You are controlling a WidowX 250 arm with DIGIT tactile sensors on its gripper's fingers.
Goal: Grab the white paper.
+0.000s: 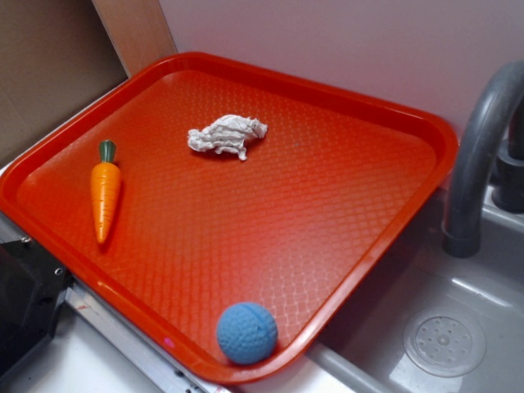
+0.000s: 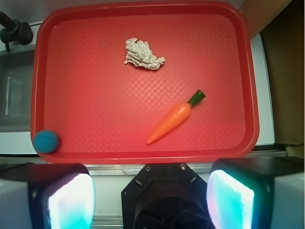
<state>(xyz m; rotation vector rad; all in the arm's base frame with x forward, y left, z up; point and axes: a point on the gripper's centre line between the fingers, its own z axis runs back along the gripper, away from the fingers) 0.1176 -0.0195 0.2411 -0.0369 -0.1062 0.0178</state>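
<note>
Two pale, glowing fingers [image 2: 71, 202] fill the bottom corners of the wrist view, spread wide with a dark mount between them; the gripper [image 2: 151, 202] holds nothing and touches nothing. It does not show in the exterior view.

Beyond the jaws lies a red tray [image 2: 95, 119] with a raised rim and a diamond-textured floor. A carrot [image 2: 174, 119] (orange, with a green stub) lies on the tray just past the jaws and slightly toward the right finger, on a slant, its tip pointing back at the gap and its green end pointing away and to the right.

Farther out, past the carrot and a little toward the left finger, sits the paper [image 2: 143, 55], a crumpled white wad resting flat on the tray floor, apart from every rim and from the other things. In the exterior view the paper [image 1: 227, 135] lies in the far part of the tray [image 1: 352, 213], the carrot [image 1: 105, 190] well off to its side.

A blue ball [image 2: 46, 141] rests in the tray corner just ahead of the left finger, against the rim; the ball [image 1: 246, 332] shows a dimpled skin.

Beside the tray is a grey sink [image 1: 458, 327] with a curved tap [image 1: 479, 155].
</note>
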